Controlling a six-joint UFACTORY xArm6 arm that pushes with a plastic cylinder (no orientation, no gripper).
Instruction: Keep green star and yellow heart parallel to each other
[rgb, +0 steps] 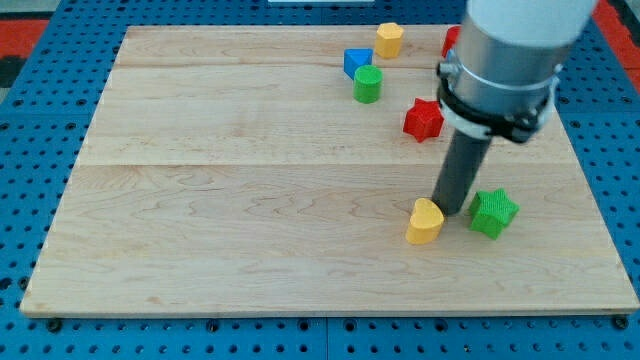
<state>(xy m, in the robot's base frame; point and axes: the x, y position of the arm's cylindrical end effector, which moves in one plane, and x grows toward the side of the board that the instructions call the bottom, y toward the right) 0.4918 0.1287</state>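
Note:
The green star (493, 213) lies on the wooden board (250, 200) toward the view's lower right. The yellow heart (425, 221) lies just to its left, at about the same height in the view. My tip (452, 208) is down on the board between the two, close to the heart's upper right edge and left of the star. The dark rod rises from it to the grey arm body (510, 55) at the view's top right.
A red star (423, 119) lies above the tip. A green cylinder (368, 85) and a blue block (356, 62) sit near the top middle, with a yellow block (389, 39) above them. A red block (451, 41) is partly hidden behind the arm.

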